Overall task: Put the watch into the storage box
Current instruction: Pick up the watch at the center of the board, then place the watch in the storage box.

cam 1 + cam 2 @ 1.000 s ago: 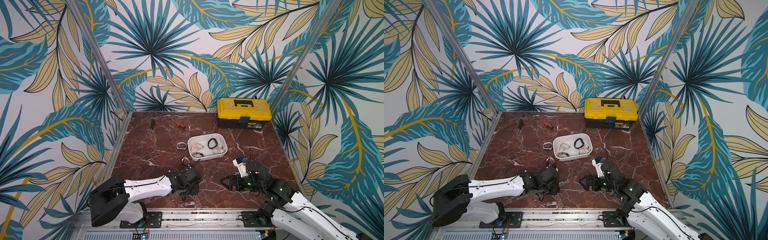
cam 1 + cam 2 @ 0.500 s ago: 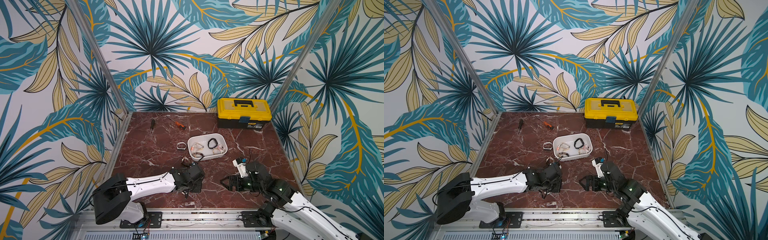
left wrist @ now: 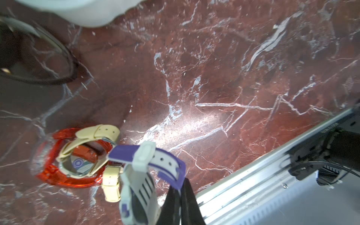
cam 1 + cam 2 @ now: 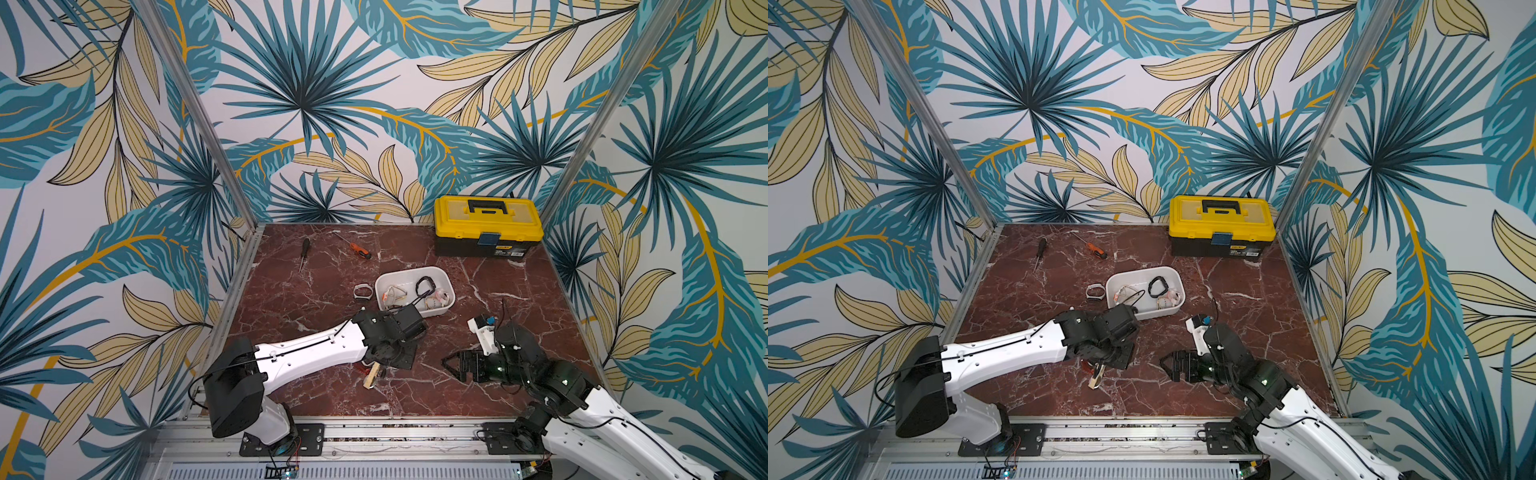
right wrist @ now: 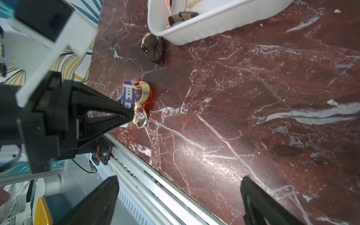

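A: Left gripper (image 3: 179, 191), what's it on?
B: Jaws squeezed right together on the tip of the purple strap of the purple-and-white watch (image 3: 140, 161). Thin pinch, right at the end.

A: Where's the watch?
B: Outside the storage box (image 4: 440, 309), in front of it and well apart. Can't tell if it's off the table yet.

A: Risks?
B: First, slip. With a grip that far out on a floppy strap, the watch body probably hangs and swings, and could slide out on the way to the box.
Second, the pile. The cream watch (image 3: 97, 132) lies on the table below it and the red watch (image 3: 50, 175) lies under the cream one. A dip may drag those along or snag.
Third, a dangling watch could hit the box's front wall. The box looks light, so it might shove instead of dropping in.

A: Right gripper (image 4: 451, 365)?
B: Jaws spread wide, nothing in them. It hovers in front of the box and clear of the pile, so no help if the watch drops.
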`<state>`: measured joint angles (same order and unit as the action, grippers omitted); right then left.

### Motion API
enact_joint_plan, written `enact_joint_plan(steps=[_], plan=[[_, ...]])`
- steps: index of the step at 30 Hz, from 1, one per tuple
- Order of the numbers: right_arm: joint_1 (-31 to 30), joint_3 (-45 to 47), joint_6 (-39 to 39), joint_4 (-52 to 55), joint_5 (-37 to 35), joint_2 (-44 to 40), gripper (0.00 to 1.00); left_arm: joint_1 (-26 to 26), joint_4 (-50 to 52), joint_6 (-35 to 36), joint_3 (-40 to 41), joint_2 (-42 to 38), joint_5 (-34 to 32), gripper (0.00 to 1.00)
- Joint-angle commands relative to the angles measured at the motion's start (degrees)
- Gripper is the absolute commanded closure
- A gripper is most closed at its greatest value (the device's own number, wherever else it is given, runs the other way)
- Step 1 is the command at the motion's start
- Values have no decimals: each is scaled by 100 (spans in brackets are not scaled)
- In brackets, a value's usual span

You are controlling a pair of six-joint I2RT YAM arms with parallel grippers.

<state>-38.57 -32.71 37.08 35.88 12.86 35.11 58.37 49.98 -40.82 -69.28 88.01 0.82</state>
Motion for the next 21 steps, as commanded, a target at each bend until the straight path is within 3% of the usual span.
enact_joint_plan(steps=[1,11,21], plan=[[-20,-29,-80,21,-19,-185,0,-390,902,783,-801,214,-146,92],[-20,-177,-379,-55,-12,-515,0,-1483,1383,2403,-3161,1988,-372,95],[-19,-303,-526,-172,-73,-101,0,-1777,2115,3400,-5735,4015,-827,96]])
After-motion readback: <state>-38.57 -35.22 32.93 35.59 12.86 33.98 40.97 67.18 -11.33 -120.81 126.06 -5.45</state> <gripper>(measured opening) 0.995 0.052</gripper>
